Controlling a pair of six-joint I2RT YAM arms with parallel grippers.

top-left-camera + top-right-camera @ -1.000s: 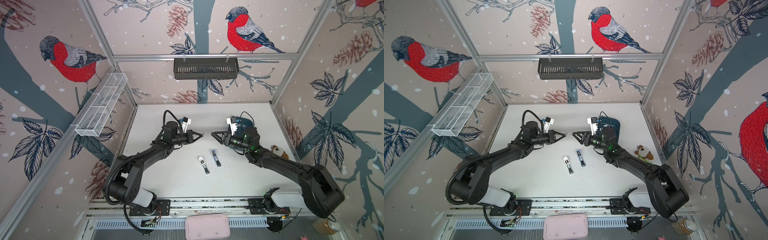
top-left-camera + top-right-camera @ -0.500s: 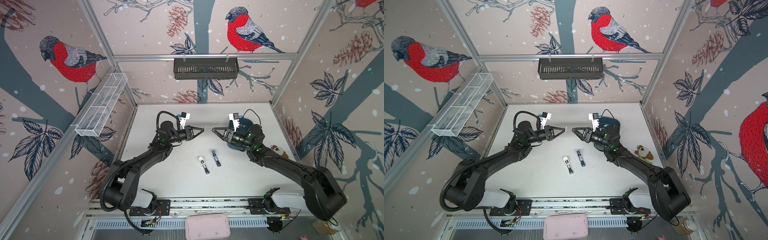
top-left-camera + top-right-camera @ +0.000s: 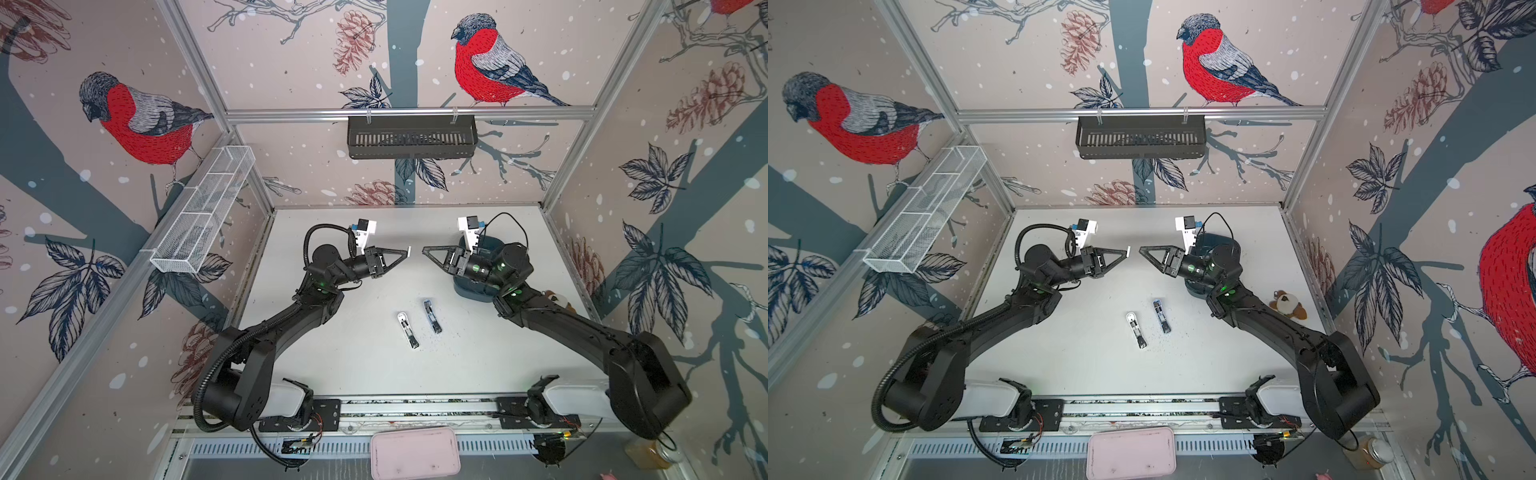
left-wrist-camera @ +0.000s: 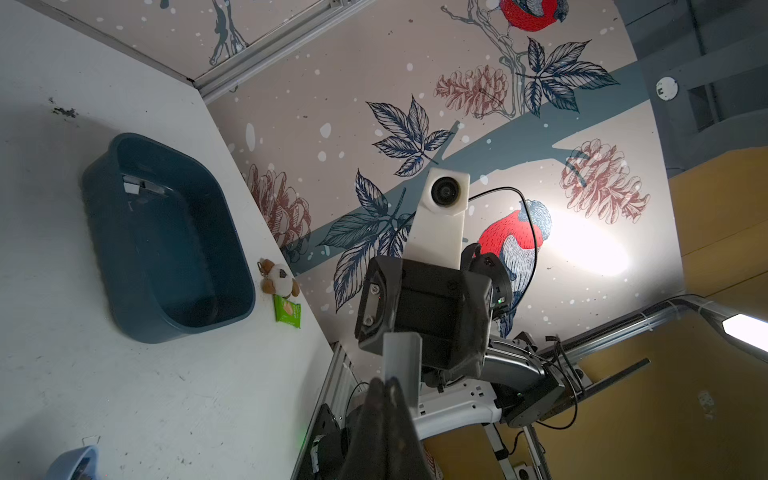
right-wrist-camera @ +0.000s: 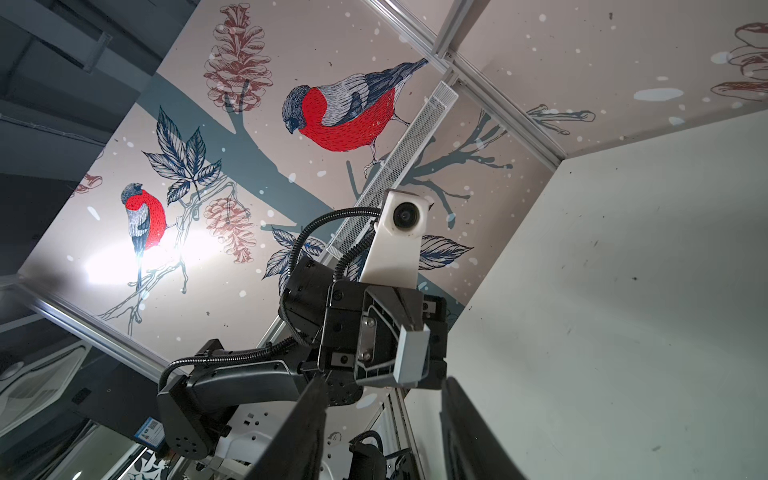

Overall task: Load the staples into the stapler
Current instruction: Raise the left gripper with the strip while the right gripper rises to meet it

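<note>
The left tool (image 3: 405,252) is pinched tight on the staples (image 3: 409,251), a short silvery strip held in the air above the surface (image 3: 353,374). In both top views the strip is only a pale sliver at the tip. The left wrist view shows it better (image 4: 401,357), standing up from the closed fingers, which hide its lower end. The right tool (image 3: 424,250) faces it, near but apart. From above its fingers overlap, so the gap cannot be read. In the right wrist view (image 5: 384,380) they stand parted with nothing gripped between them, and the strip (image 5: 411,353) sits beyond. Two staplers lie on the surface well below both tools, the pale stapler (image 3: 408,329) just beside the darker stapler (image 3: 432,316). Their details are too small to make out. The right arm covers most of the blue bin (image 3: 467,291). The left wrist view shows the inside of the bin (image 4: 104,249), with small unclear pieces near one wall.
</note>
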